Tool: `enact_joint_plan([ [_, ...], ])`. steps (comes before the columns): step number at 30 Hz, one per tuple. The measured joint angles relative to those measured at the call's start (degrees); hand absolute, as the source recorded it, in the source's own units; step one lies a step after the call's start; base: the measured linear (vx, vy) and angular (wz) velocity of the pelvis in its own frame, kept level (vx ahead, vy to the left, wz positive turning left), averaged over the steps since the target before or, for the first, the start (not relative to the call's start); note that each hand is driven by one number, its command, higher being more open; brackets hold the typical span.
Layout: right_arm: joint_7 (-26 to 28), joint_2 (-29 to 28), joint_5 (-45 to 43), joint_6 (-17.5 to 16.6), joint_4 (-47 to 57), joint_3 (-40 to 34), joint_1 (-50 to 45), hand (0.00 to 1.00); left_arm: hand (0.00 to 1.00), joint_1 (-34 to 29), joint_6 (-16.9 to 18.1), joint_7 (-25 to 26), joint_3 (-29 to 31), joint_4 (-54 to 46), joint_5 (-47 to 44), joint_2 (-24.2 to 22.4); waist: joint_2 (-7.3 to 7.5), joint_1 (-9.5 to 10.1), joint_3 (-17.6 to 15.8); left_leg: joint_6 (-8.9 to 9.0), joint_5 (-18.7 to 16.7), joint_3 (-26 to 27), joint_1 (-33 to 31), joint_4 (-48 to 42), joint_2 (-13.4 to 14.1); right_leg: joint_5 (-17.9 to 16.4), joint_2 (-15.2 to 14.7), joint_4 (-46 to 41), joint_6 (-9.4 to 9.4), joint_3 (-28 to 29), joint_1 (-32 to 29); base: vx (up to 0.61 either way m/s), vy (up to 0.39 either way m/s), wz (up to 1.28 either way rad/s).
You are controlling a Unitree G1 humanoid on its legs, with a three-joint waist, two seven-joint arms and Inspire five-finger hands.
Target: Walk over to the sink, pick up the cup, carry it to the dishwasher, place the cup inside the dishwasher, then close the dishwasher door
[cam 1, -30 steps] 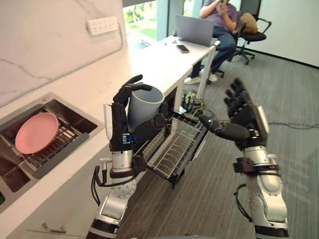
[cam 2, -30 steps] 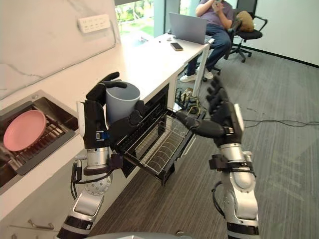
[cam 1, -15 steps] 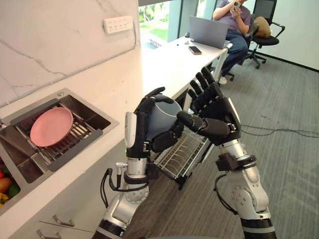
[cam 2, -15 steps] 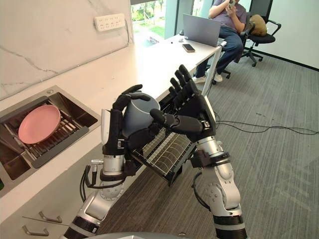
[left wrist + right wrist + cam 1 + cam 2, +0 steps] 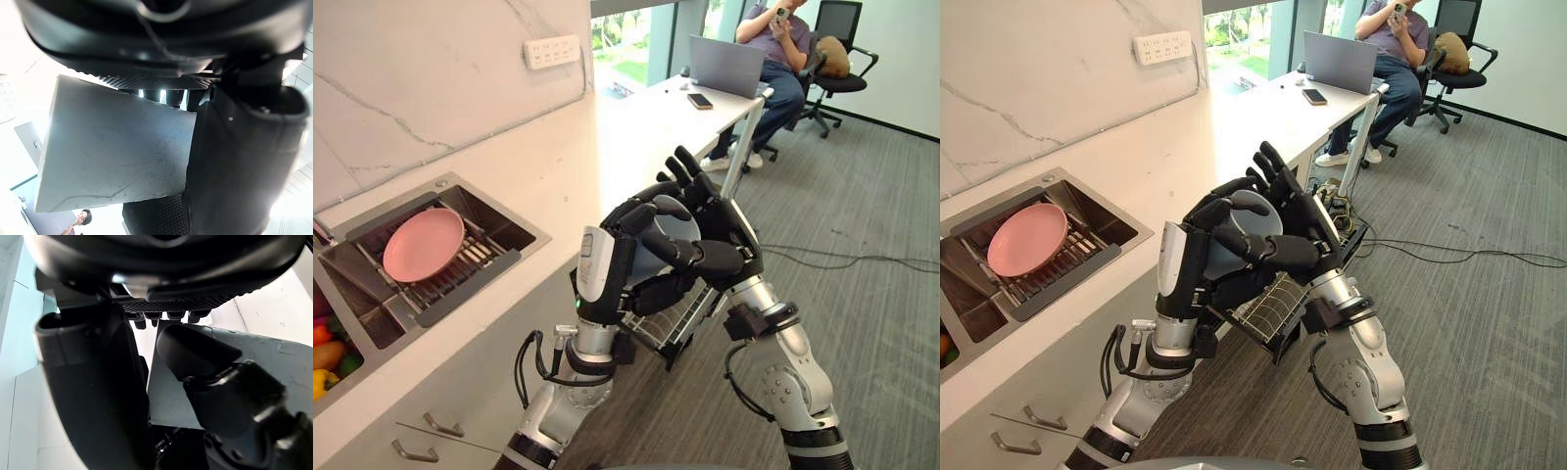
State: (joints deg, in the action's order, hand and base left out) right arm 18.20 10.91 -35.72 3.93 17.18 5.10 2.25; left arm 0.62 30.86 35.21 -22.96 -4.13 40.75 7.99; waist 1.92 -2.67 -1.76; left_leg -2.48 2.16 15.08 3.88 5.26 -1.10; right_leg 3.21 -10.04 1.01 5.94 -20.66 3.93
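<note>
No text, label, number or sign can be read in any view. The cup (image 5: 112,152), pressed against the left hand (image 5: 234,161), shows a plain grey wall with fine scratches.

A long white counter (image 5: 548,166) runs below a white marble wall with grey veins (image 5: 411,88), which carries a white strip of power sockets (image 5: 551,51). Past the counter's far end a bright window (image 5: 628,39) shows what may be greenery, and a white desk (image 5: 671,110) stands there (a grey laptop (image 5: 726,67) open on it). Grey striped carpet (image 5: 871,196) covers the floor beside the counter.
</note>
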Motion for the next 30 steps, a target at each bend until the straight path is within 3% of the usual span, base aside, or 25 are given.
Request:
enact_joint_plan([
  [18, 0.7, 2.5, 1.0, 7.4, -1.3, 0.1, 0.0, 1.0, 0.0, 0.0, -0.1, 3.5, 0.7, -0.3, 7.6, 1.4, -0.05, -0.2, 1.4, -0.34, 1.3, -0.5, -0.6, 0.0, -0.1, 0.0, -0.1, 0.1, -0.19, -0.6, -0.6, -0.01, -0.001, 0.01],
  [19, 0.7, 2.6, 1.0, 8.0, -1.4, 0.1, 0.0, 0.0, 0.0, 0.0, -0.1, 3.4, 0.7, -0.3, 7.8, 1.7, -0.05, -0.22, 1.4, -0.32, 1.3, -0.5, -0.6, 0.0, -0.1, 0.0, -0.1, 0.1, -0.21, -0.6, -0.6, 0.0, 0.0, 0.0],
  [30, 2.1, 4.4, 3.3, 10.0, -3.9, 0.4, 0.9, 0.0, 0.0, 0.0, -1.2, 2.5, 0.7, -0.1, 10.9, 3.2, 0.08, -0.36, 1.7, -0.36, 2.0, -1.3, -1.5, 0.0, -0.1, 0.3, -0.1, 0.3, -0.49, -1.5, -0.9, -0.01, 0.001, 0.04],
])
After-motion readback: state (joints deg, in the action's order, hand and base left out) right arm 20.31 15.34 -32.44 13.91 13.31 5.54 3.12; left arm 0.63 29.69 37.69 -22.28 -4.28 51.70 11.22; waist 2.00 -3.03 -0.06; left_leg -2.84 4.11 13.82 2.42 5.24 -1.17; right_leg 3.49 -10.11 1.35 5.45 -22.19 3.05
